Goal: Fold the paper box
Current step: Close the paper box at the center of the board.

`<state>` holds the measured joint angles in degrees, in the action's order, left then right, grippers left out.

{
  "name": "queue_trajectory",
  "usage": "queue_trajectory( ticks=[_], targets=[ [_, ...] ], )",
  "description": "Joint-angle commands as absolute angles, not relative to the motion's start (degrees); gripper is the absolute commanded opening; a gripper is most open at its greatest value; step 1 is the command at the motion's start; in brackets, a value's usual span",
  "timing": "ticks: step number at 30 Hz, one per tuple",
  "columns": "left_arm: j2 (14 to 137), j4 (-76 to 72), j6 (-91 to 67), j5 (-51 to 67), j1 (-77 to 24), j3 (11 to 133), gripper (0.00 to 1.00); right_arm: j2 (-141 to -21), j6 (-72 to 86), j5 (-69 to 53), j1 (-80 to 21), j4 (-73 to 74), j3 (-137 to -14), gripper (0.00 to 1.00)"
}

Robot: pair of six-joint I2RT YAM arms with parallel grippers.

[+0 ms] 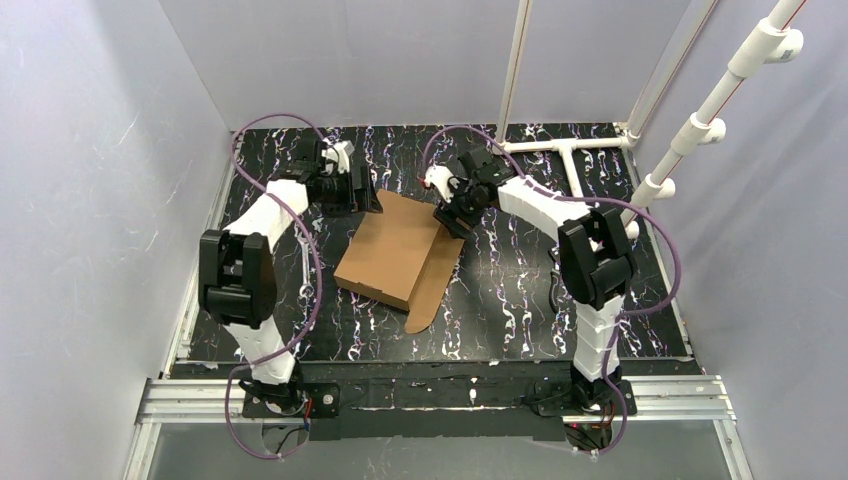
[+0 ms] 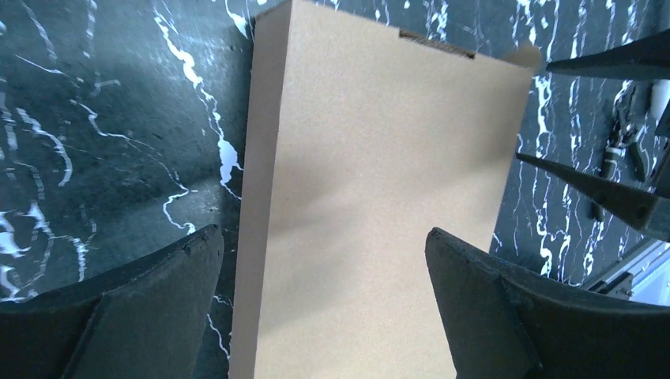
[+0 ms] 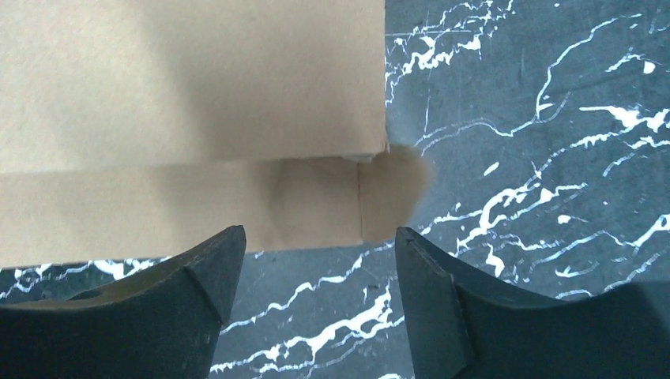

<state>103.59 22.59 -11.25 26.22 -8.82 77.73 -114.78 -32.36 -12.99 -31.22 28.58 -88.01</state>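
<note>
Top external: the paper box [image 1: 392,250] is lying on the tabletop [image 1: 520,300] between the two arms, its broad top panel facing up. It is looking mostly formed as a shallow box. One long flap [image 1: 432,285] is sticking out flat along its right side, so I judge the folding well advanced but not finished; that flap is likely waiting to be turned up or tucked. The left hand [image 1: 365,200] and the right hand [image 1: 450,215] are sitting at the box's two far corners.

Left wrist: the left hand [image 2: 324,237] is hovering over the box [image 2: 371,158] with its fingers spread wide and gripping nothing.

Right wrist: the right hand [image 3: 316,245] is standing with its fingers apart, nothing between them. The flap [image 3: 182,209] is lying just beyond the tips, ending in a rounded tab [image 3: 399,189].

Contents: the top panel is covering the box's interior in all views, so I cannot tell whether anything is inside.
</note>
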Motion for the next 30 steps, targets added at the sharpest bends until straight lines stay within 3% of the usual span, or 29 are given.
queue_trajectory(
  ticks=[1, 10, 16, 30],
  targets=[
    [95.68, 19.53, -12.83, 22.98, -7.60, 76.36, 0.98, -109.24, -37.30, -13.66, -30.79, 33.04, -87.16, 0.81],
    [82.64, 11.45, -20.37, 26.06, -0.57, 64.91, 0.98, -102.93, -46.72, -17.13, -26.07, 42.80, -82.77, 0.88],
    [74.23, 0.74, -31.09, 39.34, 7.02, 52.44, 0.98, -98.23, -54.38, -24.97, -21.84, 50.53, -79.71, 0.88],
    [61.39, 2.13, -37.46, 47.91, 8.37, 39.87, 0.98, -91.40, -61.12, -38.14, -17.04, 53.15, -72.23, 0.88]
  ],
)
